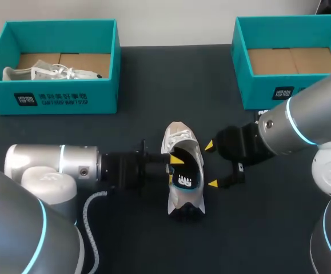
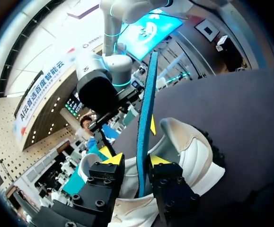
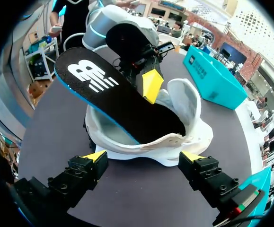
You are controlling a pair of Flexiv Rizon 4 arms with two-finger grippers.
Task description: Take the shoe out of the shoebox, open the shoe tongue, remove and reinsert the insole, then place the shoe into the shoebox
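The white and beige sneaker (image 1: 179, 140) lies on the dark tabletop (image 1: 125, 74), between both hands. Its black insole with a blue edge (image 1: 185, 180) sticks half out, between the left hand's open fingers. The right hand (image 1: 211, 165) is spread wide beside the shoe. The left teal cardboard shoebox (image 1: 56, 98) holds another white shoe (image 1: 51, 73). The right teal cardboard shoebox (image 1: 262, 85) shows its brown floor.

Smooth white leather-like shoe (image 1: 179, 138), matt black cloth-faced insole (image 3: 122, 101), matt dark table (image 1: 171, 74).

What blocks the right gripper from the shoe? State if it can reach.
Likely yes: nothing blocks it. The right gripper is open beside the shoe, only bare table between. The left gripper is open around the insole in the shoe's opening, off that side.
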